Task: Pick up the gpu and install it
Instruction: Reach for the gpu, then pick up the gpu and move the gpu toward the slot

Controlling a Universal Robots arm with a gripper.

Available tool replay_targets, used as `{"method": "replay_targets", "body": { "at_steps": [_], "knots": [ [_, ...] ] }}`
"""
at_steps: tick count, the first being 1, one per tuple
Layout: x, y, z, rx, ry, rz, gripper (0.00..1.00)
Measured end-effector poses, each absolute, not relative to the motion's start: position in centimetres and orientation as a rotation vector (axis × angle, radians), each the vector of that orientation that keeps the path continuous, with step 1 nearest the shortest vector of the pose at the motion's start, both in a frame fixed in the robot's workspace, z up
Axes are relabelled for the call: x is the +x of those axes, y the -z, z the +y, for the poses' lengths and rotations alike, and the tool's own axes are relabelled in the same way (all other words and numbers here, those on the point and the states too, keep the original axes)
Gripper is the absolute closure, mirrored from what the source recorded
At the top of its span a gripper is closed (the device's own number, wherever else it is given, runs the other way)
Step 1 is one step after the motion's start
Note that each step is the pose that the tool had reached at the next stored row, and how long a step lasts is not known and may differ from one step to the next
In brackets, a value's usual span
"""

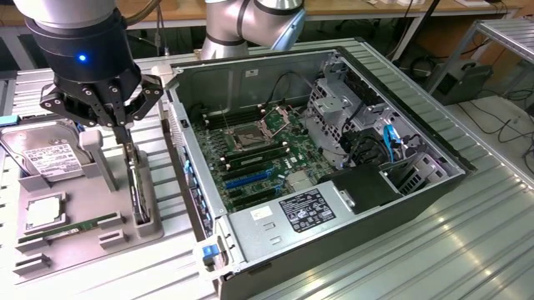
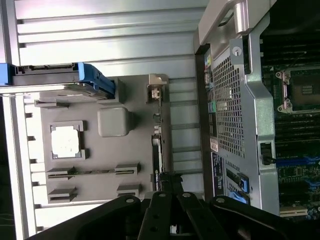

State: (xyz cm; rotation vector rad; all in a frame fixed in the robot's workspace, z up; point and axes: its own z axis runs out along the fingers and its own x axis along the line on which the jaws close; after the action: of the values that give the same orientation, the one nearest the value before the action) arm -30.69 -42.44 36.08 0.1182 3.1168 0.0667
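Clamps gripper (image 1: 124, 131) fingers together on the top edge of the gpu (image 1: 136, 184), at left-centre of the exterior view. Finds the gpu upright on edge in a slot of the gray holder (image 1: 84, 200). Shows 1 hard drive (image 1: 42, 153) and 1 RAM stick (image 1: 71, 226) on that holder, further left. Places the open computer case (image 1: 351, 206) just right of the holder.

1. A ribbed metal table (image 1: 417, 250) carries everything; light gleams along its slats toward the near corner at the exterior view's right
2. Wooden benches (image 1: 351, 7) stand behind its far edge
3. Off that right edge, a dark box (image 1: 463, 81) and loose cables (image 1: 513, 125) lie on grey floor (image 1: 484, 115)
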Motion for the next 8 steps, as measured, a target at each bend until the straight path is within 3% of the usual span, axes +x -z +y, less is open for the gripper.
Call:
{"method": "replay_targets", "body": {
  "at_steps": [8],
  "knots": [
    [-30.69,-36.08,-42.44,0.118,-0.067,3.117,0.89]
  ]
}}
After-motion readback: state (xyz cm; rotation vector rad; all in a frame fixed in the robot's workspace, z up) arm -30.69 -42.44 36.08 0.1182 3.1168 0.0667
